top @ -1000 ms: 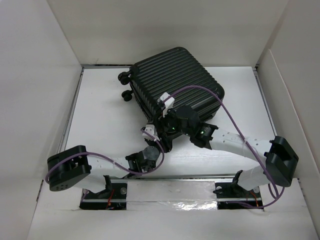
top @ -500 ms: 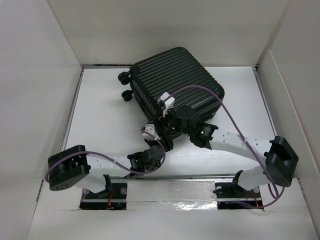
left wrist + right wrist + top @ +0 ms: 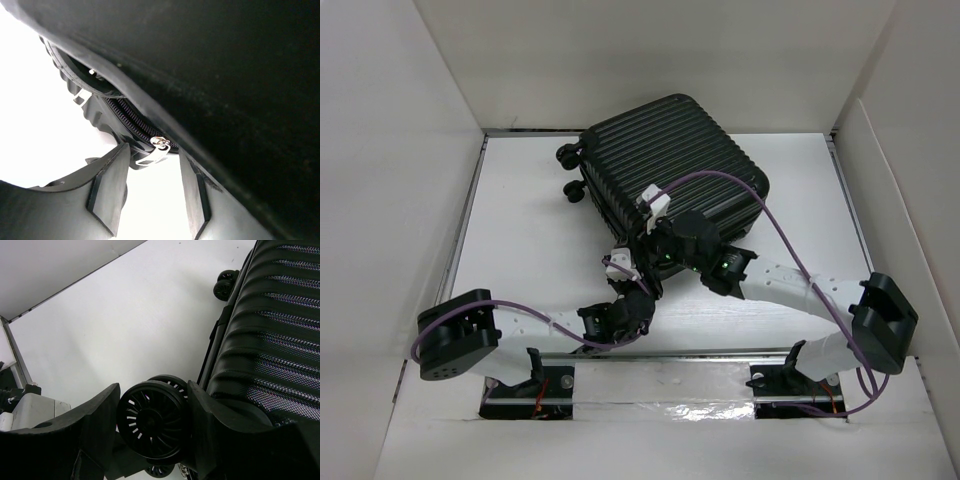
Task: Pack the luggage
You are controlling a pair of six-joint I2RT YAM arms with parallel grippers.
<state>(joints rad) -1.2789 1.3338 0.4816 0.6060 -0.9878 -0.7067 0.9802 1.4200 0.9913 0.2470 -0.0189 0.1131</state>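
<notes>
The luggage (image 3: 670, 160) is laid flat at the far middle of the bench (image 3: 520, 230), ribbed shell up. Its wheeled end is turned left, and its long axis runs left to right, skewed slightly far. At its near-left corner the right gripper (image 3: 152, 387) is clamped on 1 caster wheel (image 3: 150, 422). Just nearer, the left gripper (image 3: 152, 151) is held apart at the rim, with the zip pull (image 3: 149, 158) seen between its 2 fingers.

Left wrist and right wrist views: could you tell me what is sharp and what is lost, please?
Left wrist view: silver zipper pull sharp, black ribbed hard-shell suitcase a dark blur, white table blown out; right wrist view: black spoked caster wheel crisp, shell ribs glinting.
</notes>
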